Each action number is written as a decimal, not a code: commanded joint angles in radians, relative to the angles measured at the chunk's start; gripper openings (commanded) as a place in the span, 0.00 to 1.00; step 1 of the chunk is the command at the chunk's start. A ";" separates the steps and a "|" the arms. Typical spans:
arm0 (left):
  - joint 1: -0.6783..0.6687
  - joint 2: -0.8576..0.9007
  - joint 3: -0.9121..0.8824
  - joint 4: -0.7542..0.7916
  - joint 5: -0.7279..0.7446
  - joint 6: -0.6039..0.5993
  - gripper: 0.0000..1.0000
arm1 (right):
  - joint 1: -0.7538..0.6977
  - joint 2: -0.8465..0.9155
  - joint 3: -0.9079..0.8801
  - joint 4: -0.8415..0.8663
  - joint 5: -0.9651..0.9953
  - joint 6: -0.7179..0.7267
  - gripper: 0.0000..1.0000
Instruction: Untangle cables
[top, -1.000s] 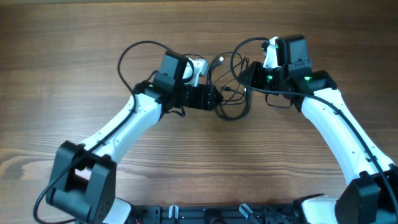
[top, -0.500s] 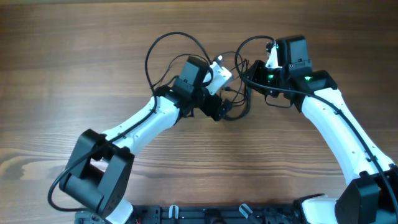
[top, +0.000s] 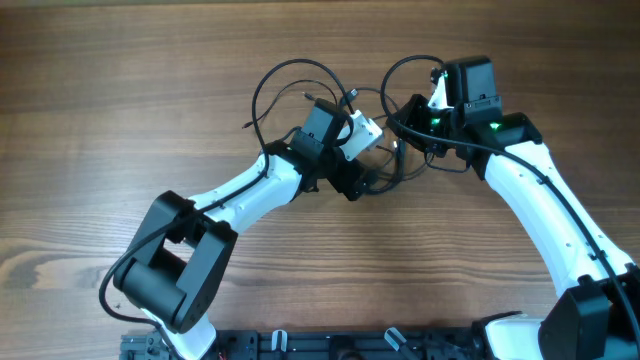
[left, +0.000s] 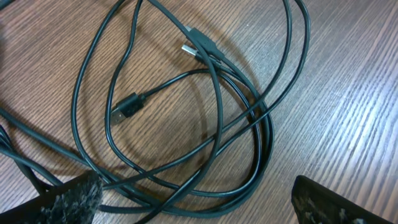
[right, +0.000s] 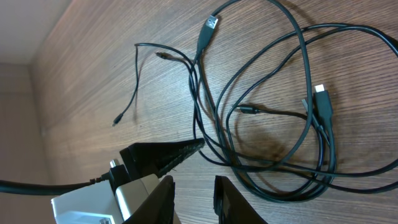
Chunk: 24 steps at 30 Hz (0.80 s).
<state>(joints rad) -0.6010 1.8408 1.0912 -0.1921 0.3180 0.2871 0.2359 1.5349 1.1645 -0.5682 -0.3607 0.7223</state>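
A tangle of thin black cables (top: 388, 160) lies on the wooden table between my two grippers. In the left wrist view the cable loops (left: 217, 124) overlap, with a black plug (left: 127, 106) and a silver-tipped plug (left: 196, 43) lying loose. My left gripper (top: 362, 182) is wide open, and its fingers (left: 199, 205) straddle the lower loops just above the table. My right gripper (top: 405, 118) sits at the tangle's right edge. Its fingers (right: 194, 186) are nearly together, with nothing between them. The right wrist view shows the tangle (right: 280, 124) ahead and a white-tipped plug (right: 323, 99).
A thin cable end (right: 134, 81) trails away from the tangle to the left. The left arm's finger and white body (right: 137, 193) are close beside the right fingers. A large black cable loop (top: 295, 75) arcs behind the left wrist.
My left arm has swung right and forward, bringing its open gripper over the tangle. The loop behind its wrist moved right with it. The right arm has stayed still.
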 joint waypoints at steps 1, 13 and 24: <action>-0.006 0.031 0.008 0.010 -0.005 0.026 1.00 | -0.006 -0.020 0.013 -0.024 0.108 0.024 0.25; -0.006 0.122 0.008 0.079 -0.032 0.181 1.00 | -0.146 -0.020 0.013 -0.179 0.257 0.032 0.28; -0.007 0.144 0.008 -0.058 -0.032 0.177 0.34 | -0.146 -0.020 0.013 -0.183 0.260 -0.008 0.33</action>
<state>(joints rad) -0.6022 1.9625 1.1053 -0.2054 0.2832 0.4644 0.0864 1.5349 1.1652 -0.7460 -0.1249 0.7578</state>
